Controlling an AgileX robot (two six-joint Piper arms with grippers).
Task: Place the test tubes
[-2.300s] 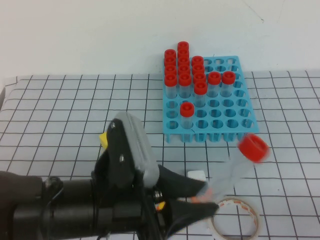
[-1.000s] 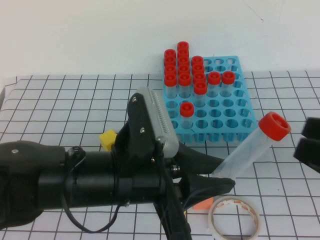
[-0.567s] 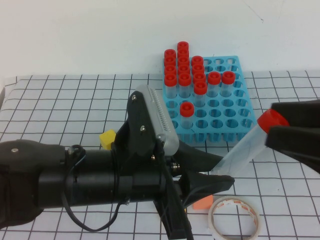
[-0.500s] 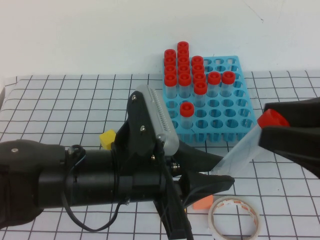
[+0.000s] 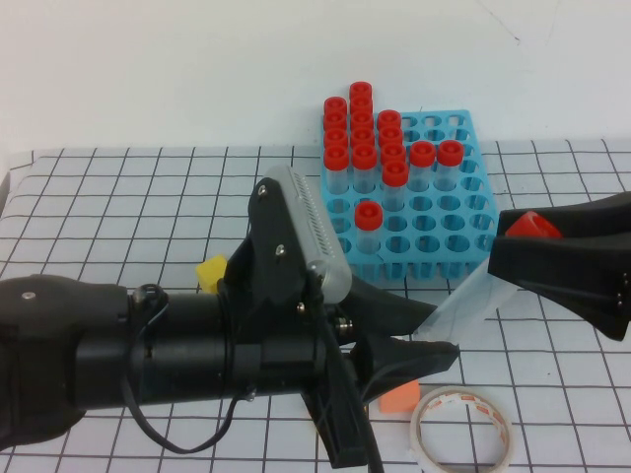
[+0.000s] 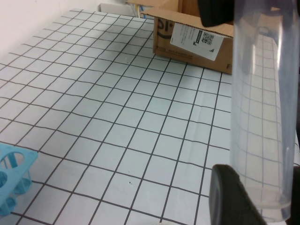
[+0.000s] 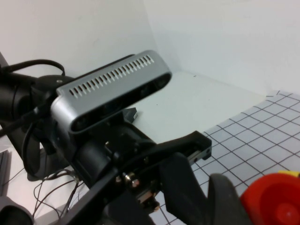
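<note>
**Handing over the tube: right pincer now at the cap**

Near the table's (image 5: 99, 197) front edge, the left pincer (image 5: 440, 333) is pressed onto the lower end of a test tube (image 5: 475, 294) and holds it clear of the table. The tube slants up toward the right edge, base low and red cap (image 5: 533, 226) high, just in front of the near edge of the blue rack (image 5: 394, 268).

Earlier the right pincer (image 5: 501, 239) was spread wide out at the right edge, apart from the tube. It has since moved in and now sits around the cap. Whether it already pinches the cap cannot be told. This looks like a handover in mid-air: the right arm seems to be taking the tube by its top so it can be stood in an open hole, and the left grip would have to loosen first.

The tube is clear and looks empty. In the left wrist view the table's grid shows through its wall (image 6: 262, 117). The rack's far-left holes already hold capped tubes (image 5: 363, 148).
</note>
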